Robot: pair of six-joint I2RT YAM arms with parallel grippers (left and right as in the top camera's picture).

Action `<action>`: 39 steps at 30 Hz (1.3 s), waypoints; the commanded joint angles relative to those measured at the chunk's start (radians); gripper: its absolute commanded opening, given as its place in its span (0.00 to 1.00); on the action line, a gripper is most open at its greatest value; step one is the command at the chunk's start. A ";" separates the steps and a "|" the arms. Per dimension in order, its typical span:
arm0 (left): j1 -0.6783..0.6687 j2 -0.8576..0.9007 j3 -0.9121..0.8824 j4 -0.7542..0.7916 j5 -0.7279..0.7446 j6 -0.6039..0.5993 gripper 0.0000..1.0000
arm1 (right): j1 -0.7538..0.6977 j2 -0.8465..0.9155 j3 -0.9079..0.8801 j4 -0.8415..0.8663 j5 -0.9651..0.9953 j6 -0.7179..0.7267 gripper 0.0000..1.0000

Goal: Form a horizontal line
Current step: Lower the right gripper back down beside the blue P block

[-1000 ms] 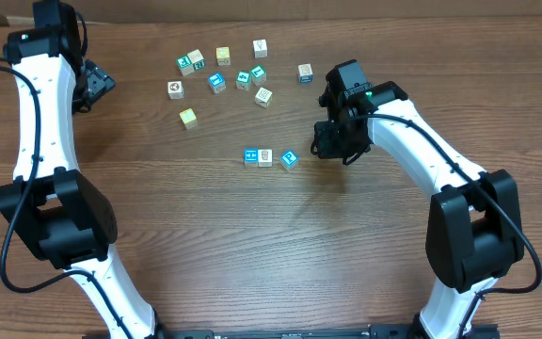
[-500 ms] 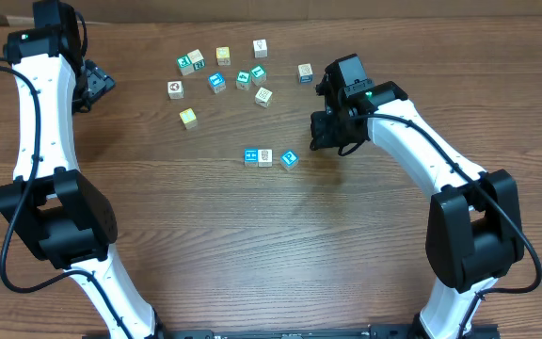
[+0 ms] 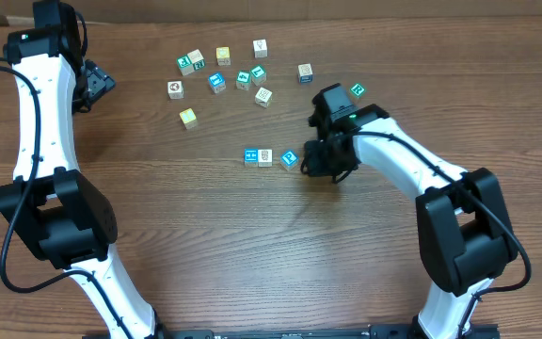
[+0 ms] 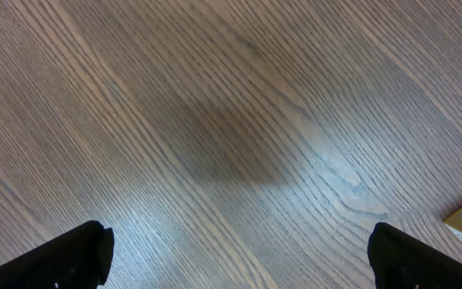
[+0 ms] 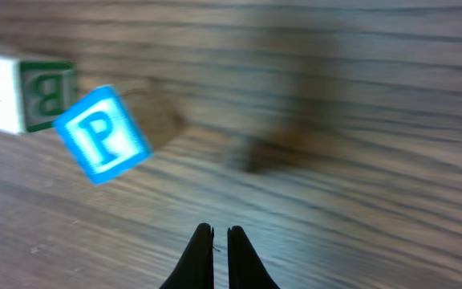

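- The right gripper [image 5: 220,234] has its two black fingers almost shut, with only a thin crack between them. It holds nothing.
- The left gripper [image 4: 239,234] is spread wide over the brown wooden table [image 4: 215,120]. It holds nothing too.
- The horizontal line [image 3: 265,156] lies just beside the right gripper and has three cubes in it so far.
- The small blue cube with a blue letter [image 5: 101,132] is the closest one. In the right wrist view it sits ahead and to the left of the fingertips, not touching them.
- This cube is turned on a slant, with a little gap between it and the white cube with a green side [image 5: 22,92].
- The blue-faced cube [image 3: 250,156] is at the far end, right against the white one.
- The teal-green cube [image 3: 358,89] lies behind the right gripper, close to its arm, and is not in the row yet.
- A push on a corner could spin the slanted cube more.
- A hard push could bump the white cube and bend the row.
- The arm could also knock the teal-green cube away as it swings.
- The blue cube shows a clear "P".
- The green side looks like a "B", but it is blurry.
- The other letters are too small to read.
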 commanded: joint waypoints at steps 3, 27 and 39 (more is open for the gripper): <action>-0.008 -0.007 0.006 -0.002 -0.011 0.004 1.00 | 0.071 -0.011 -0.005 0.037 0.067 -0.001 0.04; -0.008 -0.007 0.006 -0.002 -0.011 0.004 1.00 | 0.097 0.047 0.000 0.114 0.121 -0.005 0.04; -0.008 -0.007 0.006 -0.002 -0.011 0.004 1.00 | 0.098 0.046 0.012 0.117 0.112 -0.009 0.04</action>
